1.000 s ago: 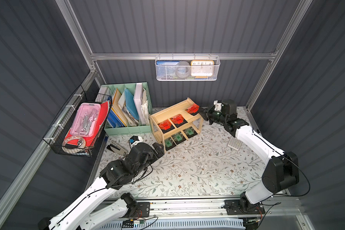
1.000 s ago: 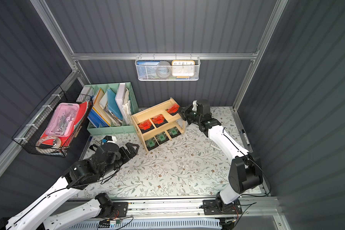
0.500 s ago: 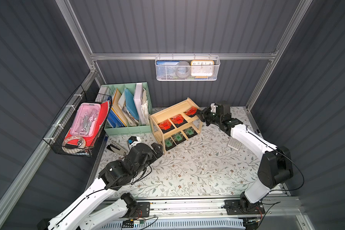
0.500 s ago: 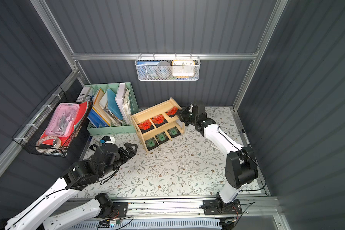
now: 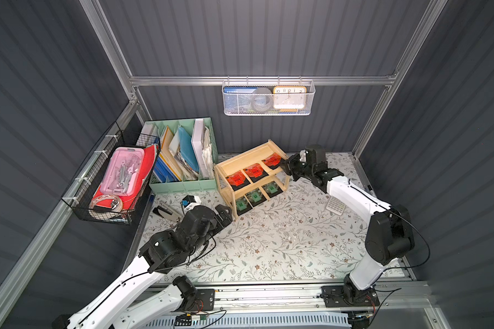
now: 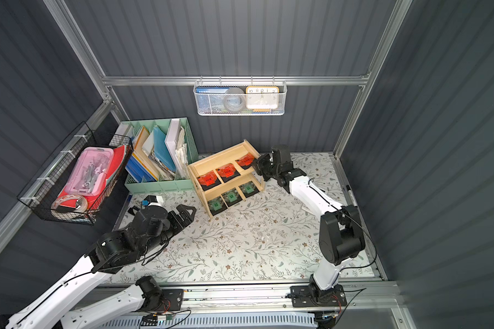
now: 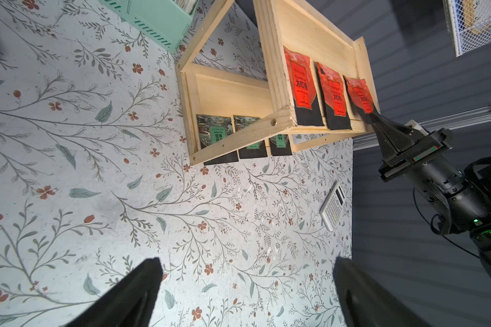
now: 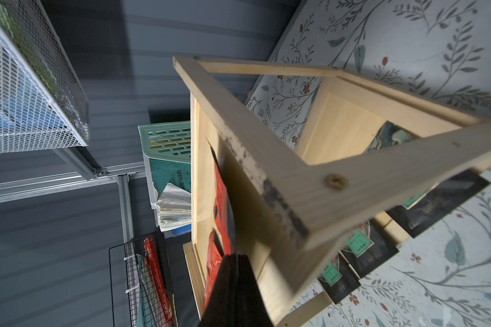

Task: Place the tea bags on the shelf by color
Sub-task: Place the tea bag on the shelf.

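Right claw [image 7: 374, 120]: clamped on black corner of nearest orange-red square tea bag [image 7: 359, 94]; the left wrist view shows it.
Upper board of light wooden shelf [image 7: 318, 36]: bag lies here, at the tip.
Left claw [image 7: 247, 266]: wide open, empty.

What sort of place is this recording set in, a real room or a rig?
Probably a staged office-desk corner inside a lab robot cell: grey ribbed panels on an aluminium frame, a mint file organizer full of folders, and a hanging mesh basket holding a clock.
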Motion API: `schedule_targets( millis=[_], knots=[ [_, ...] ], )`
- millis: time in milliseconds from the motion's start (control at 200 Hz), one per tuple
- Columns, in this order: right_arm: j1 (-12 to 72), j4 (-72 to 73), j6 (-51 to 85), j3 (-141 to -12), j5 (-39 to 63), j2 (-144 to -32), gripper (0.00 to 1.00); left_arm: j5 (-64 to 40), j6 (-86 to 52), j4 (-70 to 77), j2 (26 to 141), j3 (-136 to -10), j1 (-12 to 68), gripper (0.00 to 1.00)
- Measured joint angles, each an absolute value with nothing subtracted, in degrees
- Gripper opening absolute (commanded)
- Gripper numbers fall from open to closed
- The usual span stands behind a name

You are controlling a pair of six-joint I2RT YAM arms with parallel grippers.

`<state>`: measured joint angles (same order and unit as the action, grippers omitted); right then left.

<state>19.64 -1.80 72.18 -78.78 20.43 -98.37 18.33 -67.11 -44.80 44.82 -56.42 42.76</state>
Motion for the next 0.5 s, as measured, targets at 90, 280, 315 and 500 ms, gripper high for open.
schedule_targets(
  millis=[90,280,315,500],
  knots=[
    [19.7,-1.9,72.2,-78.8,20.3,-98.4,0.0,18.4,-67.1,-44.8,44.7,-56.4,42.8,1.0],
    [19.7,-2.2,72.2,-78.8,20.3,-98.4,0.05,18.5,-67.1,-44.9,44.5,-56.0,42.8,1.0],
    [19.7,-2.4,72.2,-78.8,20.3,-98.4,0.06,18.5,-67.1,-44.9,44.4,-56.0,42.8,1.0],
    [19.7,-3.8,72.3,-78.8,19.9,-98.4,0.13,18.5,-67.1,-45.0,44.2,-55.8,42.8,1.0]
  ],
)
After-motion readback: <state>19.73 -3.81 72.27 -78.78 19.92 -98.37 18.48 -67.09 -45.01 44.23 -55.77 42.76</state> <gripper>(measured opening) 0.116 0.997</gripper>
